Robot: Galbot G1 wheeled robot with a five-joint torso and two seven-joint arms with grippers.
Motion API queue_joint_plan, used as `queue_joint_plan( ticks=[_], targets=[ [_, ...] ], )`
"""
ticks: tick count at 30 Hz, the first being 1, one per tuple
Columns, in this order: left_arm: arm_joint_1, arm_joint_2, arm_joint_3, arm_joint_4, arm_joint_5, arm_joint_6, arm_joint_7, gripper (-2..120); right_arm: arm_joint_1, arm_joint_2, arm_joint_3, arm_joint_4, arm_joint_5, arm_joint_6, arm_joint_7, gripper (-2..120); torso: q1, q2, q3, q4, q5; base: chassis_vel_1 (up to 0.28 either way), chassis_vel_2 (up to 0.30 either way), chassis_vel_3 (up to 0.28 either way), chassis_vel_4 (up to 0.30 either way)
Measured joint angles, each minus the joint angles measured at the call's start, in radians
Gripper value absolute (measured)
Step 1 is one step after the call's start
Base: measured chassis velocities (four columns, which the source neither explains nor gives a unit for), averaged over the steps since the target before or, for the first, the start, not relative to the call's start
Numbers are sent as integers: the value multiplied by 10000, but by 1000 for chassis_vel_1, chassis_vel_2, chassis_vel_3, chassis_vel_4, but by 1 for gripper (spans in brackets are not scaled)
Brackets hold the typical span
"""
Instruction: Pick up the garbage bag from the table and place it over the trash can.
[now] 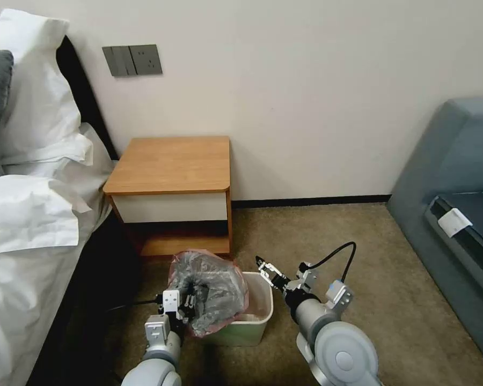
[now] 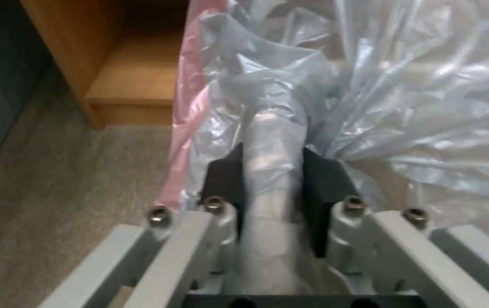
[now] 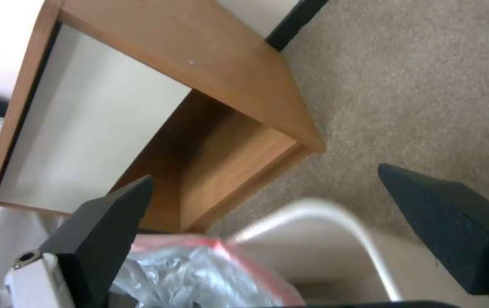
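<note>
The garbage bag (image 1: 212, 292), grey crinkly plastic with a pink edge, is puffed up over the left half of the cream trash can (image 1: 260, 311) on the carpet. My left gripper (image 1: 183, 310) is closing on the trash can's rim with the garbage bag (image 2: 273, 141) over it, its black fingers (image 2: 225, 179) pinching the plastic. My right gripper (image 1: 265, 269) hovers open just above the can's right rim, nothing between its fingers (image 3: 444, 222). In the right wrist view the trash can rim (image 3: 336, 214) and the garbage bag (image 3: 199, 273) lie below. The table (image 1: 172, 163) stands behind the can, its top bare.
A bed with white linen (image 1: 27, 214) and pillows lies at the left, close to my left arm. A blue-grey sofa (image 1: 456, 203) stands at the right. Open carpet (image 1: 316, 230) stretches between the nightstand and the sofa. A wall switch plate (image 1: 132, 59) is above the table.
</note>
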Motion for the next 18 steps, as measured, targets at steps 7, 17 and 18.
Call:
queue_joint_plan(
  ticks=[7, 17, 18],
  targets=[
    [255, 47, -2, -98, -217, -677, -458, 10, 10, -15, 2, 252, -401, 3, -197, 100, 0, 0, 0, -2, -4, 0, 0, 0, 0],
    [924, 54, -310, -683, -146, -2364, -99, 9, -89, -870, -274, 982, -2950, 14, -2507, 100, 1, 0, 1, 0, 2, 0, 0, 0, 0],
    [980, 54, -387, -740, -70, -2582, 42, 9, -10, -1060, -343, 1027, -3201, 20, -2952, 100, 1, 0, 0, -1, 2, 0, 0, 0, 0]
  ],
)
